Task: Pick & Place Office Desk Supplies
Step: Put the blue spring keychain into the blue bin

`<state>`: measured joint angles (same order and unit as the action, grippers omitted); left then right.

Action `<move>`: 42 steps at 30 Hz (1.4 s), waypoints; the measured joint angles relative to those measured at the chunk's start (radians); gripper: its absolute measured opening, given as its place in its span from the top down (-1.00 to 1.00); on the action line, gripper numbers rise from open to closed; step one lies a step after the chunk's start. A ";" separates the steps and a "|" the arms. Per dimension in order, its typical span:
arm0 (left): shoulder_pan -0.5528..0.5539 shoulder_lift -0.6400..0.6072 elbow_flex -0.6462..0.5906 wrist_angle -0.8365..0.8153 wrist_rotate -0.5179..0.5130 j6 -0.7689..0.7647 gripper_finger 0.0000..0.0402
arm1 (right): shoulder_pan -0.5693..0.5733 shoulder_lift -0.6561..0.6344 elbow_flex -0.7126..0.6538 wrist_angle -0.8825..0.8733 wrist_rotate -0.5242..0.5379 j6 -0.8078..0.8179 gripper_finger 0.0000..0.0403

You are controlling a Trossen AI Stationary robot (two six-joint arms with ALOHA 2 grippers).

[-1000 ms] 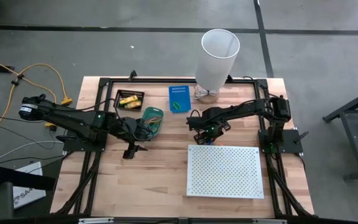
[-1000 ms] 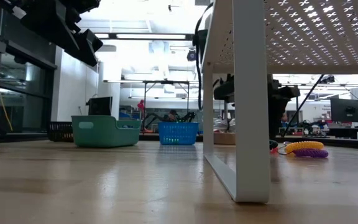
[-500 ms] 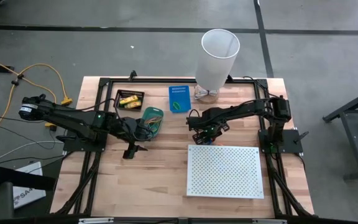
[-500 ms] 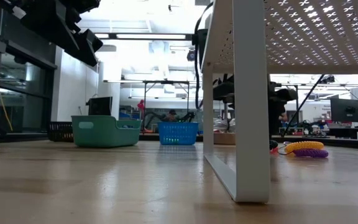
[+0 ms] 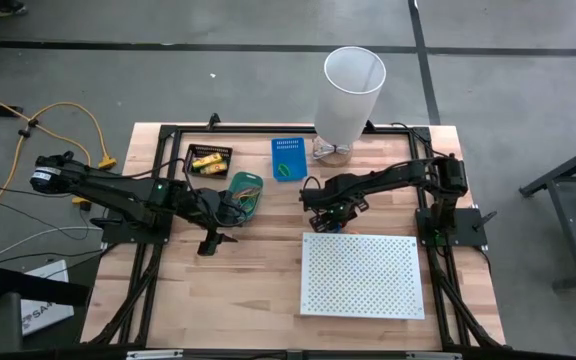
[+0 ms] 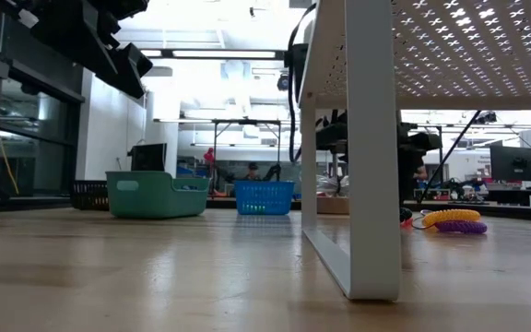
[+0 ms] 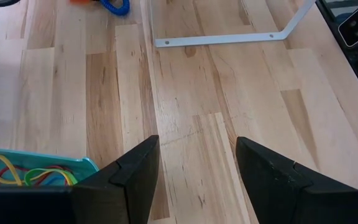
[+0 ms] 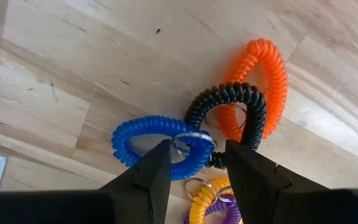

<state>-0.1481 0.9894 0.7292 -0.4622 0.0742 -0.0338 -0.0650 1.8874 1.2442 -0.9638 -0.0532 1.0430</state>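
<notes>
The left gripper point(image 7: 191, 180) waits open over bare table point(image 7: 185, 112), rubber bands point(image 7: 30, 173) beside one finger. The right gripper point(image 8: 196, 163), fingers apart, straddles a blue coil point(image 8: 143, 138); the interlocked black coil point(image 8: 229, 99) and orange coil point(image 8: 266, 81) could drag along.

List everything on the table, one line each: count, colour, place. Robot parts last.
Coil loops: five, blue, black, orange, yellow, purple, clustered under the right hand.
Green bin: one, by the left hand, holding rubber bands.
Black tray: one, far left, holding yellow packs.
Blue basket: one, far middle.
White bin: one, far edge.
Perforated board: one, white, near right.
Left hand: open, above bare wood.
Right hand: open, straddling a blue loop's ring.
</notes>
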 joint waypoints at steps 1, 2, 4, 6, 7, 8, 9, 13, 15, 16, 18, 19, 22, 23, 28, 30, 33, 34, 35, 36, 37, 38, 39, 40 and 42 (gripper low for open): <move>0.000 0.000 0.000 0.000 0.000 0.000 -0.03 | 0.000 0.000 0.000 0.000 0.001 0.000 0.31; 0.000 0.000 0.000 0.000 0.000 0.000 -0.03 | 0.000 0.000 0.000 0.000 0.001 0.000 0.31; 0.000 0.000 0.000 0.000 0.000 0.000 -0.03 | 0.000 0.000 0.000 0.000 0.001 -0.004 0.31; 0.000 0.000 0.000 0.000 0.000 0.000 -0.03 | 0.000 0.000 0.000 0.000 0.002 -0.007 0.32; 0.000 0.000 0.000 0.000 0.000 0.000 -0.03 | 0.000 0.000 0.000 0.000 0.003 -0.007 0.33; 0.000 0.000 0.000 0.000 0.000 0.000 -0.03 | 0.000 0.000 0.000 0.000 0.002 -0.008 0.34; 0.000 0.000 0.000 0.000 0.000 0.000 -0.03 | 0.000 0.000 0.000 0.000 0.003 -0.008 0.36; 0.000 0.000 0.000 0.000 0.000 0.000 -0.03 | 0.000 0.000 0.000 0.000 0.018 -0.015 0.45; 0.000 0.000 0.000 0.000 0.000 0.000 -0.03 | 0.000 0.000 0.000 0.000 0.021 -0.015 0.49; 0.000 0.000 0.000 0.000 0.000 0.000 -0.03 | 0.000 0.000 -0.001 0.000 0.021 -0.015 0.51; 0.000 0.000 0.000 0.000 0.000 0.000 -0.03 | 0.000 0.000 -0.008 0.007 0.021 -0.016 0.53; 0.000 0.000 0.000 0.000 0.000 0.000 -0.03 | 0.000 0.000 -0.016 0.015 0.021 -0.016 0.54; 0.000 0.000 0.000 0.000 0.000 0.000 -0.03 | 0.000 0.000 -0.045 0.037 0.011 -0.008 0.54; 0.000 0.000 0.000 0.000 0.000 0.000 -0.03 | 0.000 0.000 -0.052 0.044 0.005 -0.003 0.54; 0.000 0.000 0.000 0.000 0.000 0.000 -0.03 | 0.000 0.000 -0.058 0.062 0.002 -0.001 0.55; 0.000 0.000 0.000 0.000 0.000 0.000 -0.03 | 0.000 0.000 -0.058 0.067 0.002 -0.001 0.57; 0.000 0.000 0.000 0.000 0.000 0.000 -0.03 | 0.000 0.000 -0.058 0.067 0.002 -0.001 0.60; 0.000 0.000 0.000 0.000 0.000 0.000 -0.03 | 0.000 0.000 -0.058 0.067 0.002 -0.001 0.62; 0.000 0.000 0.000 0.000 0.000 0.000 -0.03 | 0.000 0.000 -0.058 0.067 0.002 -0.001 0.63; 0.000 0.000 0.000 0.000 0.000 0.000 -0.03 | 0.000 0.000 -0.058 0.066 0.002 -0.001 0.64; 0.000 0.000 0.000 0.000 0.000 0.000 -0.03 | 0.000 0.000 -0.058 0.067 0.000 -0.001 0.66; 0.000 0.000 0.000 0.000 0.000 0.000 -0.03 | 0.000 -0.001 -0.058 0.066 -0.001 -0.001 0.67; 0.000 0.000 0.000 0.000 0.000 0.000 -0.03 | 0.000 -0.002 -0.058 0.066 -0.001 -0.001 0.68; 0.000 0.000 0.000 0.000 0.000 0.000 -0.03 | 0.000 -0.003 -0.058 0.066 -0.001 -0.001 0.69; 0.000 0.000 0.000 0.000 0.000 0.000 -0.03 | 0.000 -0.003 -0.058 0.066 -0.002 -0.001 0.70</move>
<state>-0.1480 0.9894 0.7292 -0.4623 0.0742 -0.0336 -0.0650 1.8839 1.1858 -0.8974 -0.0547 1.0420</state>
